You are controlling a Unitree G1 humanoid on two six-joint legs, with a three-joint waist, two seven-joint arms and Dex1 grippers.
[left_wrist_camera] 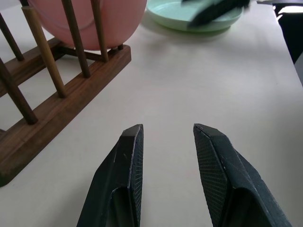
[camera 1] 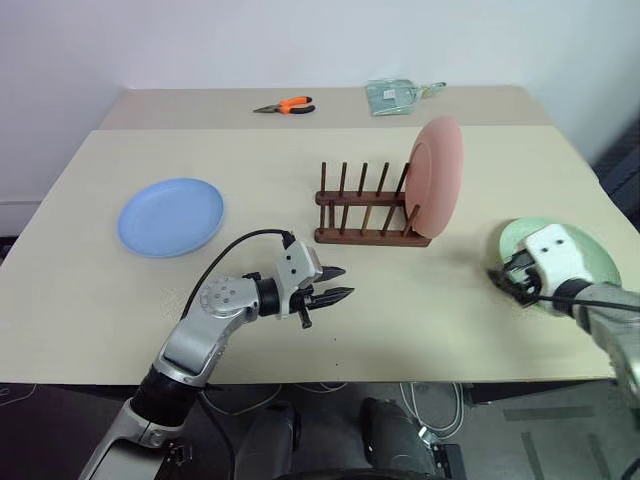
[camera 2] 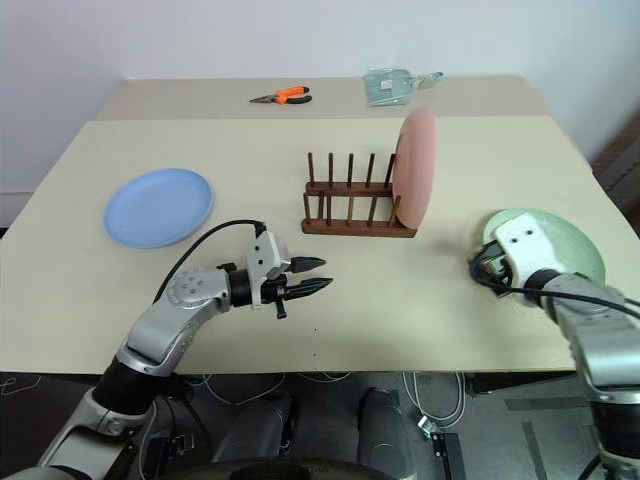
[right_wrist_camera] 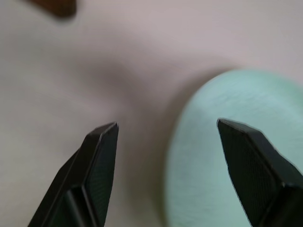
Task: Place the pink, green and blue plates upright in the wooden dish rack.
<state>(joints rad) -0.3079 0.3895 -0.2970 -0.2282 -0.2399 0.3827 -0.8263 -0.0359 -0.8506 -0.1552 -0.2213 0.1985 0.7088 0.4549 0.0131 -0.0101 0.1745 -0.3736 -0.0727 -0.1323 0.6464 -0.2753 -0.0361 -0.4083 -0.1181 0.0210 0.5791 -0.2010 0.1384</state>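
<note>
The pink plate [camera 1: 437,178] stands upright in the right end of the wooden dish rack [camera 1: 365,215] at mid-table. To the left, the blue plate [camera 1: 171,216] lies flat. At the right the green plate [camera 1: 590,262] also lies flat. My right gripper [right_wrist_camera: 168,124] is open at the near-left rim of the green plate [right_wrist_camera: 236,156], one finger over the plate and the other over the bare table. In front of the rack my left gripper [camera 1: 335,283] hovers open with nothing between its fingers, pointing right toward the green plate [left_wrist_camera: 189,19].
Orange-handled pliers [camera 1: 286,106] and a clear plastic packet [camera 1: 395,95] lie on the far table section. The beige tabletop [camera 1: 420,320] ends close in front of both arms, and its right edge runs just past the green plate.
</note>
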